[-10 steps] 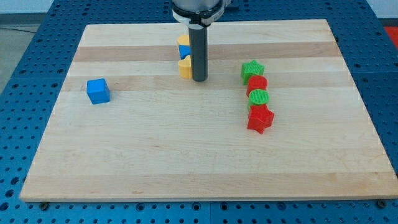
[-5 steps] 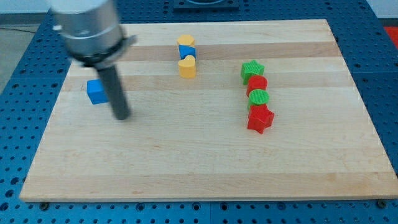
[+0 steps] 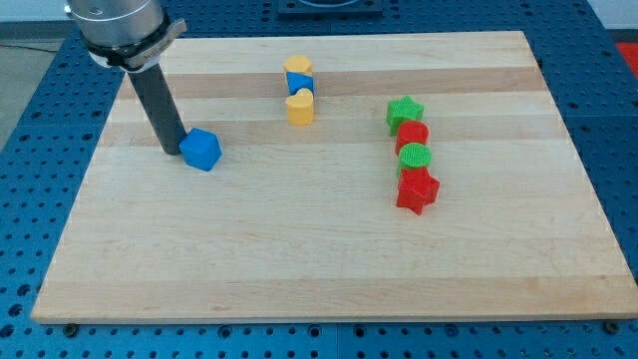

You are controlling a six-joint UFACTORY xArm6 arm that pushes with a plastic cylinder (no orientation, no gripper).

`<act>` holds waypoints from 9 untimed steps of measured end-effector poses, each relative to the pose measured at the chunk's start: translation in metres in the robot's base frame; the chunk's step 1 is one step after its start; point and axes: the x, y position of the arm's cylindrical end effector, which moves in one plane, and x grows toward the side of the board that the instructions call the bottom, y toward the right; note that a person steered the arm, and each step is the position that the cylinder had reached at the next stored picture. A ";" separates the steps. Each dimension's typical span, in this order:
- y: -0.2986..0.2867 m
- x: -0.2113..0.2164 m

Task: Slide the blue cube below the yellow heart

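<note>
The blue cube lies on the wooden board at the view's left, turned a little. My tip stands right against the cube's left side. The yellow heart lies near the view's top centre, up and to the right of the cube. Right above the heart sit a small blue block and a yellow block, in a short column.
A column of blocks stands at the view's right: a green star, a red cylinder, a green cylinder and a red star. The board's left edge is close to my tip.
My tip went from beside the yellow heart to the view's left, round the blue cube. The cube has slid to the right and turned a little.
</note>
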 end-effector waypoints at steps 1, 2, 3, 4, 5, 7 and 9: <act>0.001 0.028; 0.021 0.029; 0.036 0.012; 0.047 0.003; 0.046 0.002; 0.035 -0.007; 0.064 -0.029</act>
